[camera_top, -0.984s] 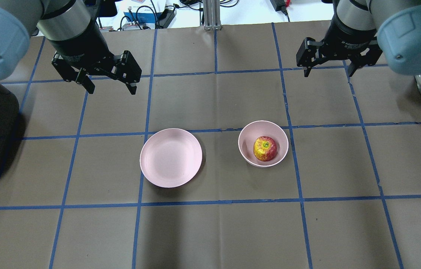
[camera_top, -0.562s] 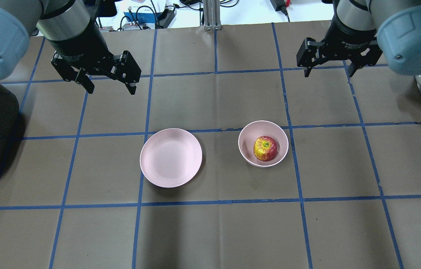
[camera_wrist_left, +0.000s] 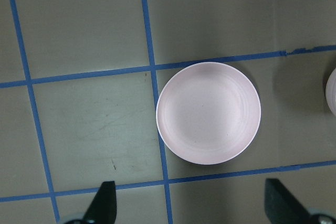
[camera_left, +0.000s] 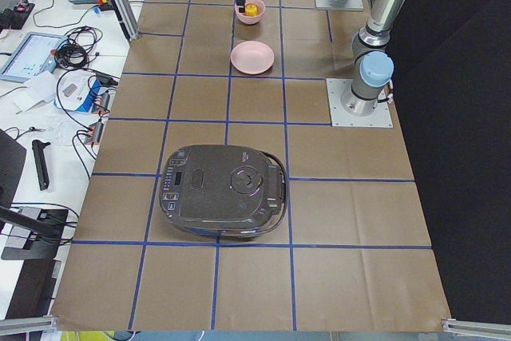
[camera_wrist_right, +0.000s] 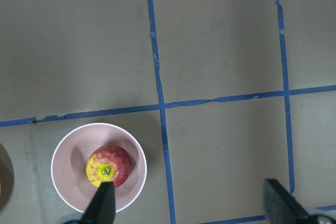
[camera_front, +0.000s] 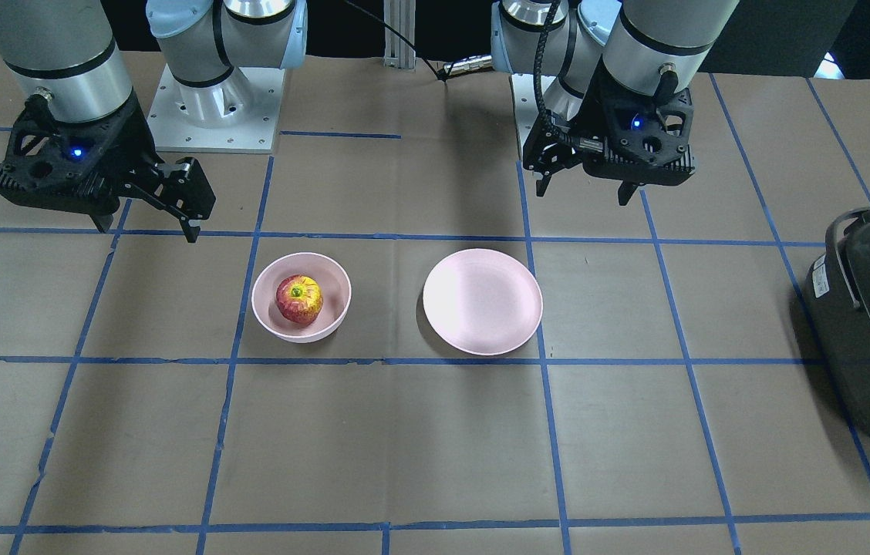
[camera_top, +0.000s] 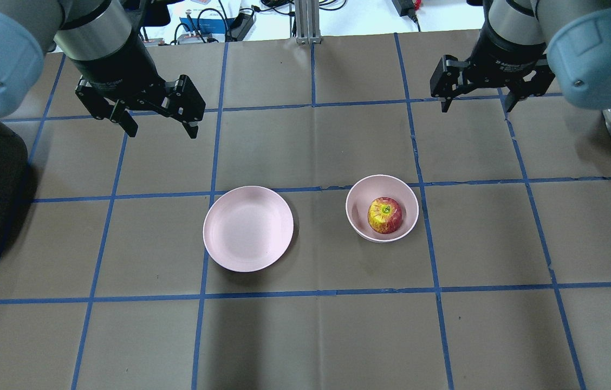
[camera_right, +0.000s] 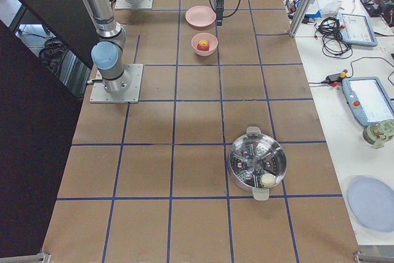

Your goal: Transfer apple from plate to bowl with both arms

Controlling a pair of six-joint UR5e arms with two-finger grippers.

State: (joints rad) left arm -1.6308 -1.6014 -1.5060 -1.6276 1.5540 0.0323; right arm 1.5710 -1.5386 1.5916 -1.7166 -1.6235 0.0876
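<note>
A brown paper cover, crossed by a grid of blue tape lines, lies over the whole bench. At the left end, about midway between the long edges, sits a dark grey rice cooker of rounded-square shape, lid down. Toward the right end, nearer the far long edge, stands a round steel steamer pot with two side handles and a perforated insert; a small pale lump lies in it. A silver aluminium post rises at the middle of the far long edge. Beyond that edge a white side desk carries black cables, a tablet-like pendant and a pale blue round plate.
</note>
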